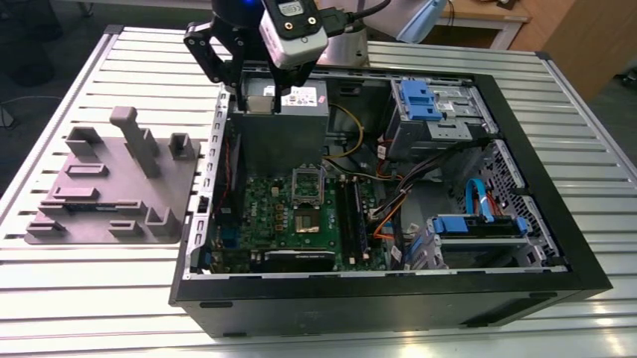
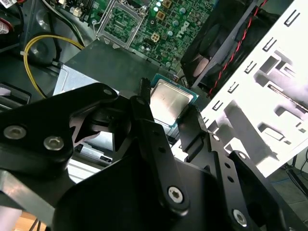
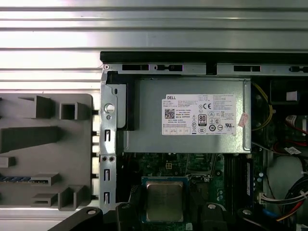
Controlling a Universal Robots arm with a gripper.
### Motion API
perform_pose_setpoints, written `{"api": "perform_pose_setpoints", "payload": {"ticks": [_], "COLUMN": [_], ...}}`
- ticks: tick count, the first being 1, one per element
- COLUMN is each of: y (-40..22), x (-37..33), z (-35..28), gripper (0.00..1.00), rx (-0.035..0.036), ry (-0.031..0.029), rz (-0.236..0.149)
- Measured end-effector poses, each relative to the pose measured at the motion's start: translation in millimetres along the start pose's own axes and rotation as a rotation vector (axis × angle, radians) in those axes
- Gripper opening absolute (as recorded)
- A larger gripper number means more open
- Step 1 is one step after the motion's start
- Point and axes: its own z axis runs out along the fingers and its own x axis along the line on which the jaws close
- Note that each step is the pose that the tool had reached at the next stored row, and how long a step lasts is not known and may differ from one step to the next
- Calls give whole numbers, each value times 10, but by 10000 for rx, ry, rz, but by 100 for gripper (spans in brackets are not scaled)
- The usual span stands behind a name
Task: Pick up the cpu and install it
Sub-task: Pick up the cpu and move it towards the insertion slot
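Seemingly the end effector [image 2: 169, 107] grips the cpu [image 3: 164, 201], near a white label [image 3: 202, 114].

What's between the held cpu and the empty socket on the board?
In the second wrist view, the grey power supply box lies between the cpu and the socket.

A robotics lab: an open computer case [image 1: 398, 298] lies on a ribbed metal counter [image 1: 89, 298], a robot claw [image 1: 261, 101] over its far end, a grey moulded parts tray [image 1: 110, 194] beside the case on the exterior view's left, and wooden office furniture [image 1: 572, 37] beyond it.
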Motion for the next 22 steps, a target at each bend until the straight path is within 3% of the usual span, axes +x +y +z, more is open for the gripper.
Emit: {"api": "perform_pose_setpoints", "payload": {"ticks": [10, 22], "y": [1, 3], "x": [-24, -235], "z": [0, 0], "gripper": [47, 47], "rx": [0, 0], "ry": [0, 0], "rz": [0, 0]}}
